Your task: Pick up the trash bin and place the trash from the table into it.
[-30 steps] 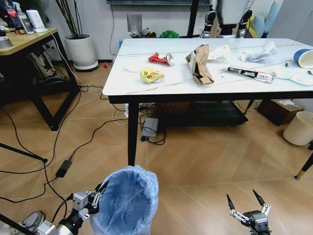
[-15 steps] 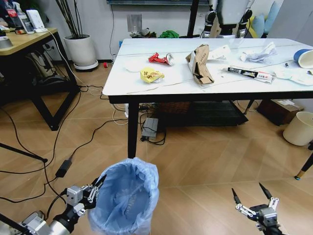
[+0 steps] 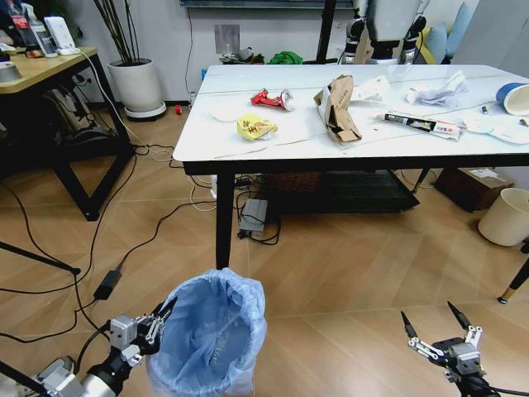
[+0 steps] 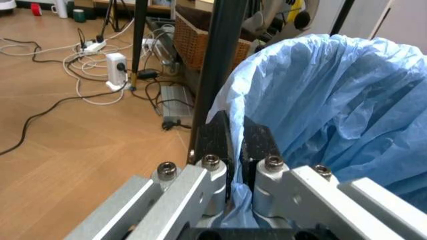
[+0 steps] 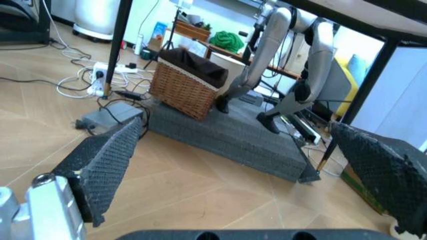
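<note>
The left end effector (image 3: 157, 321) has its fingers pressed together on the rim of the trash bin (image 3: 211, 335), pinching the crinkled blue liner where the left wrist view shows the plastic caught between the two dark pads (image 4: 217, 142). The bin sits low in front of the robot, near the floor and short of the counter's (image 3: 347, 145) near left leg, with its mouth open and tilted toward the camera; whether it is clear of the floor cannot be told. By that reading, the first step, taking hold of the bin, appears done, while the second has not begun. All the trash lies on the counter: the yellow wrapper (image 3: 256, 126) and crushed red can (image 3: 271, 99) toward the left end, the folded brown cardboard (image 3: 337, 107) in the middle, crumpled white paper (image 3: 438, 88) toward the far right, and the blue-and-white paper cup (image 3: 514, 97) at the right edge. The right end effector (image 3: 438, 332) hangs low at the robot's right with its fingers spread wide and nothing between them, well apart from bin and litter alike.
</note>
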Tool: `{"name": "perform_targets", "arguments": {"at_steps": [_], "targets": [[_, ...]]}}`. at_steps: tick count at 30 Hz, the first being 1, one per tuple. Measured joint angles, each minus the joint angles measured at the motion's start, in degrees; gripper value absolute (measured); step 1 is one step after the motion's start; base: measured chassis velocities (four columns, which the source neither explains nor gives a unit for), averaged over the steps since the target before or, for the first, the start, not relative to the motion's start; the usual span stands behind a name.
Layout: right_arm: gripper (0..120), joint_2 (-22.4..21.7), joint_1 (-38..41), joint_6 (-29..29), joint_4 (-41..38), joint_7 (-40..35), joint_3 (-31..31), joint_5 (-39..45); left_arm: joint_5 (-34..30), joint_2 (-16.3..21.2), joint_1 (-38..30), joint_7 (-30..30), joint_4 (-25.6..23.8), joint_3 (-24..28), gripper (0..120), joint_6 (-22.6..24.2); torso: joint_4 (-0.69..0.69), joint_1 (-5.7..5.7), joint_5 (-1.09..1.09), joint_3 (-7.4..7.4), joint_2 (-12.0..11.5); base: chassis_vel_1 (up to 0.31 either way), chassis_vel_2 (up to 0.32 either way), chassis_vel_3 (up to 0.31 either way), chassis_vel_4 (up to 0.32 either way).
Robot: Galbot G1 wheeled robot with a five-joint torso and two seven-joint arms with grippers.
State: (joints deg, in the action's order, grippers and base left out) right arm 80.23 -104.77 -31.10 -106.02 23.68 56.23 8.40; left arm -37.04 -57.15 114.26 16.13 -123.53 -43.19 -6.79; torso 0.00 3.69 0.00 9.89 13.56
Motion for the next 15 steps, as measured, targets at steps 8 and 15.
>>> {"name": "perform_targets", "arguments": {"at_steps": [8,15], "targets": [[100,-0.1,-0.1,0.0,-0.4,0.0,0.3,-0.2,-0.6,0.3,0.1,0.7,0.0,-0.1,0,-0.4,0.00,0.41,0.00,1.03,1.5,0.000,0.000,0.000,0.000],[100,0.4,-0.2,0.0,-0.6,0.0,0.5,-0.5,-0.4,-0.3,-0.2,0.8,0.1,0.6,0,-0.4,0.00,0.86,0.00,2.29,3.2,0.000,0.000,0.000,0.000]]}}
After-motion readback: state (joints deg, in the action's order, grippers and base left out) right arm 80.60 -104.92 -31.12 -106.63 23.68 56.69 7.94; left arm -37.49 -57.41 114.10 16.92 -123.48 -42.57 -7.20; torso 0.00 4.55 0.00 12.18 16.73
